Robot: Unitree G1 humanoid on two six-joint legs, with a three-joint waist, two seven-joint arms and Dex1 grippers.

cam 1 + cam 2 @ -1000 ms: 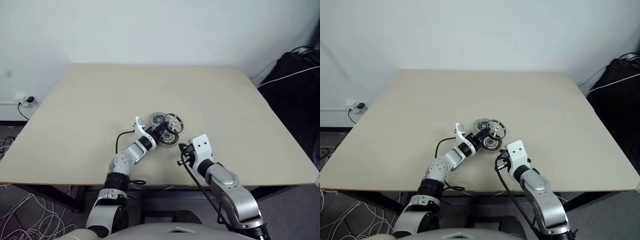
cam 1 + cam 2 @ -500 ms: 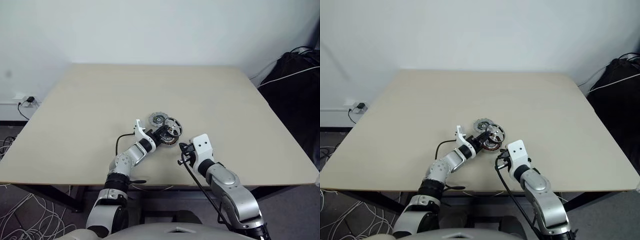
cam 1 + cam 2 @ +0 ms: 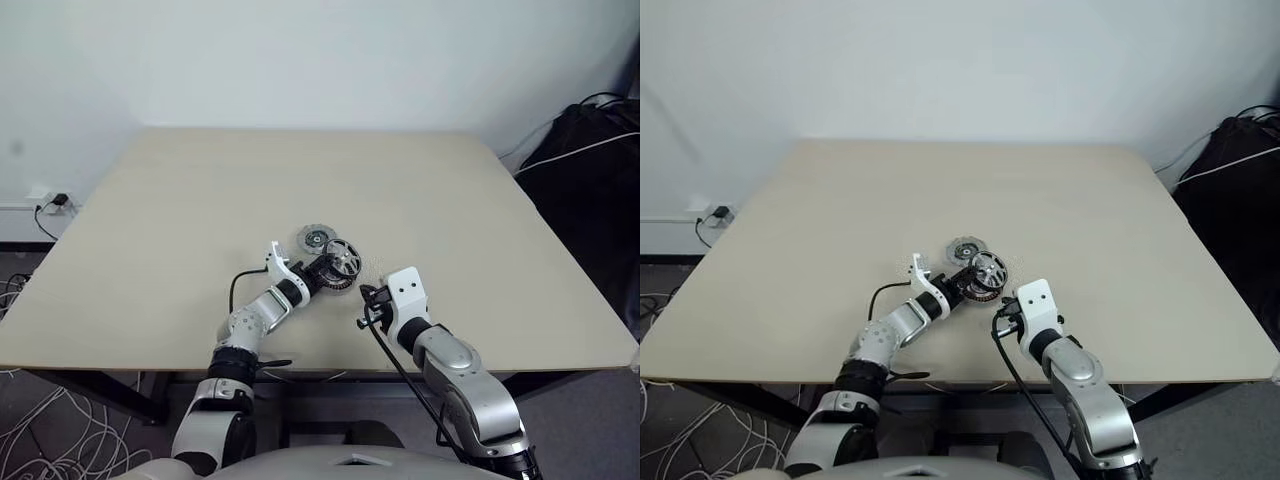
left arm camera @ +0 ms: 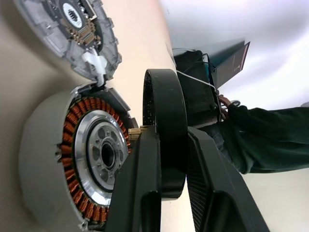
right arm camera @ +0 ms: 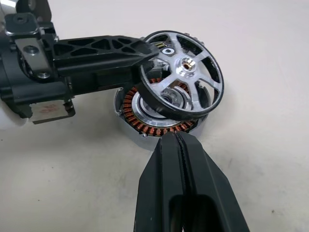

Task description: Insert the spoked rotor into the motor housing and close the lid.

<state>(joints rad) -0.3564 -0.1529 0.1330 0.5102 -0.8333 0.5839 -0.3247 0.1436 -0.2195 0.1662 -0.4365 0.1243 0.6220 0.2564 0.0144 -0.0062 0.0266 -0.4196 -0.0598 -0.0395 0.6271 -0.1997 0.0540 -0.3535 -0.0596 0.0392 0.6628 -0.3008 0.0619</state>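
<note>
On the beige table (image 3: 180,200), near its front edge, the left gripper (image 5: 145,50) clamps the spoked rotor (image 5: 183,72) tilted over the motor housing (image 5: 154,123) to seat it; the right gripper (image 5: 181,145) is clenched, holding nothing.

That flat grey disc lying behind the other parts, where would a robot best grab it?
Probably by its outer edge. The lid lies flat on the table, so a pincer coming straight down could pinch across the thin rim. Its far side looks freest; the motor housing sits close on the near side.

Beige table (image 3: 180,200); on it motor housing (image 5: 145,118) w/ lid (image 3: 314,238) just beside.
</note>
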